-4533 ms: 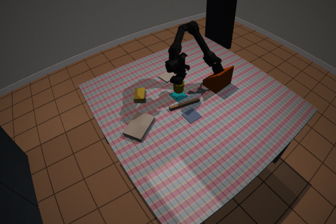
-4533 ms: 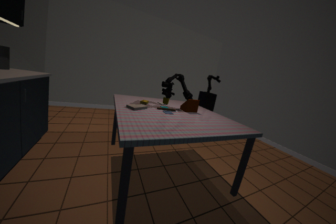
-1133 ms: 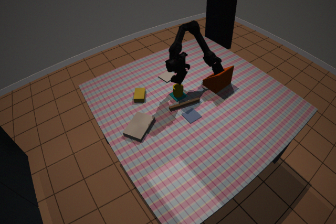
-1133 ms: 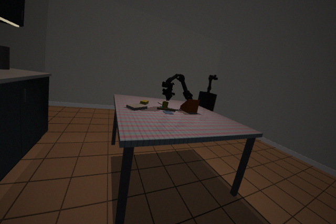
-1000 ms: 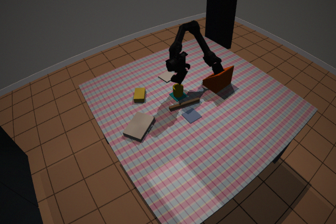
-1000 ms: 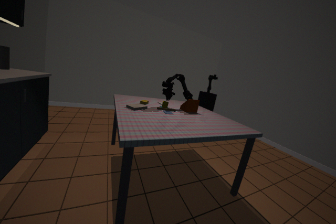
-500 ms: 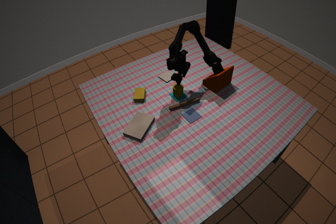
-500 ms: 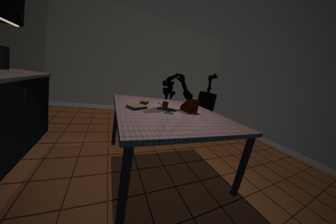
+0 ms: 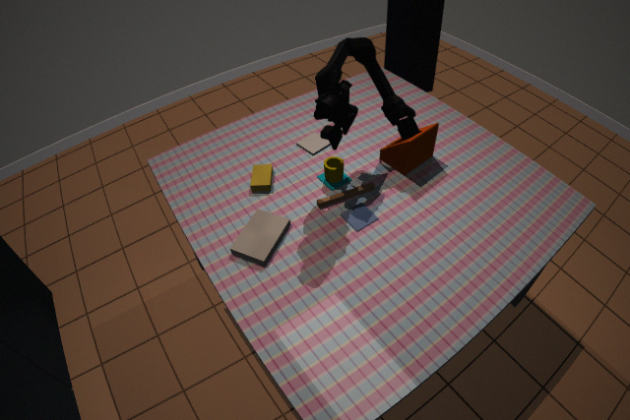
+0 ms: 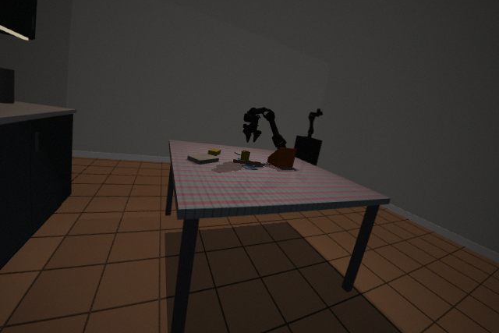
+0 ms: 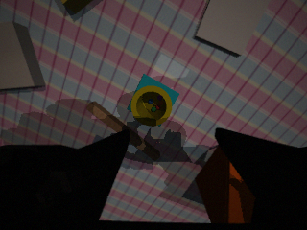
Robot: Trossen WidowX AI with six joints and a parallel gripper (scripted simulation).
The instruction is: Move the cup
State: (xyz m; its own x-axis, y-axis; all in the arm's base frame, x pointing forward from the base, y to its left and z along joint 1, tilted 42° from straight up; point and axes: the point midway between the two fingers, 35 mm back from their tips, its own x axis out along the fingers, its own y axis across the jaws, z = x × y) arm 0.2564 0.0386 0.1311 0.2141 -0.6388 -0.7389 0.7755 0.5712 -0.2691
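Observation:
The yellow cup [image 9: 334, 169] [image 10: 244, 155] [image 11: 153, 105] stands upright on the teal pad [image 9: 325, 182] [image 11: 144, 83]. The wrist view shows small coloured marbles inside it. My gripper [image 9: 332, 135] [image 10: 252, 136] is open and empty, and hangs well above the cup. In the wrist view its two dark fingers fill the lower corners, far apart. A grey-blue pad [image 9: 362, 216] lies on the cloth in front of the cup, partly in shadow.
A brown stick [image 9: 346, 196] [image 11: 122, 128] lies between the two pads. An orange wedge [image 9: 410, 150] [image 10: 281, 157] [image 11: 225, 192] stands at the arm's base. A yellow block [image 9: 261, 177], a beige slab [image 9: 260, 236] and a flat beige tile [image 9: 312, 143] lie around on the checked cloth.

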